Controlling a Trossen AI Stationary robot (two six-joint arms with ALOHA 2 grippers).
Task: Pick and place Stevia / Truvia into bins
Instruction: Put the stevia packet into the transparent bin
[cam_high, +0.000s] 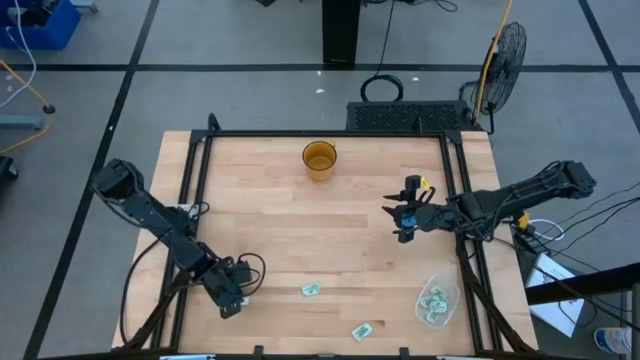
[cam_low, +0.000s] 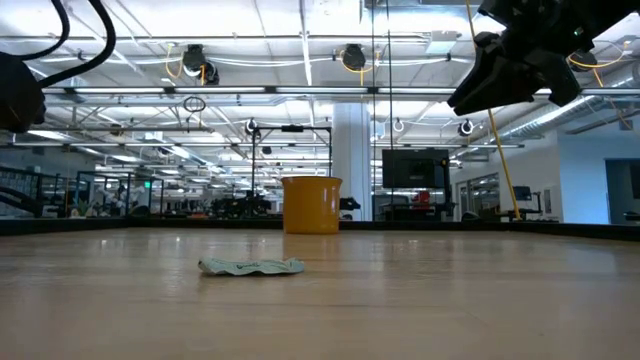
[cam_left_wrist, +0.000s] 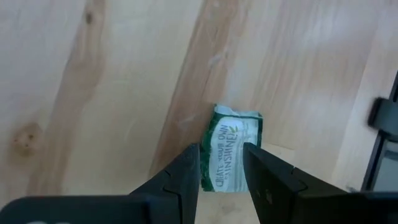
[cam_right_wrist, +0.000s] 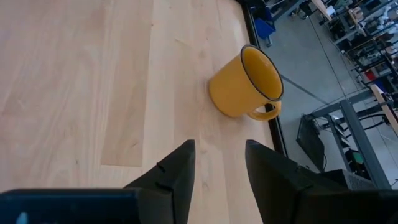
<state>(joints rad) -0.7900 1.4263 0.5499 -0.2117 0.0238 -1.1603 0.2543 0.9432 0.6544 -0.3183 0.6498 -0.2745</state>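
Observation:
My left gripper (cam_high: 232, 298) is low over the table's near left part, part open around a green and white sachet (cam_left_wrist: 235, 146). The gripper partly hides this sachet in the high view. My right gripper (cam_high: 400, 222) hangs open and empty above the table's right middle, also in the low view (cam_low: 480, 85). The amber cup (cam_high: 320, 160) stands upright at the far middle and shows in the right wrist view (cam_right_wrist: 245, 81). The clear tub (cam_high: 450, 290) stands near the right edge with sachets in it. Two sachets lie flat on the table, one (cam_high: 311, 290) also showing in the low view (cam_low: 250, 266), the other (cam_high: 362, 331) nearer the front edge. My left gripper has the sachet between its two fingers, which stand at the sachet's two long edges (cam_left_wrist: 209, 163) at its near end, pointing down at the table and lying along it. The sachet's far end (cam_left_wrist: 239, 115) is crumpled. Whether it is clear of the table, I cannot tell.
A black frame (cam_high: 200, 200) runs along the table's left, right and far sides. A black fan (cam_high: 505, 50) stands on the floor beyond the far right corner. Bare wood lies in the table's middle.

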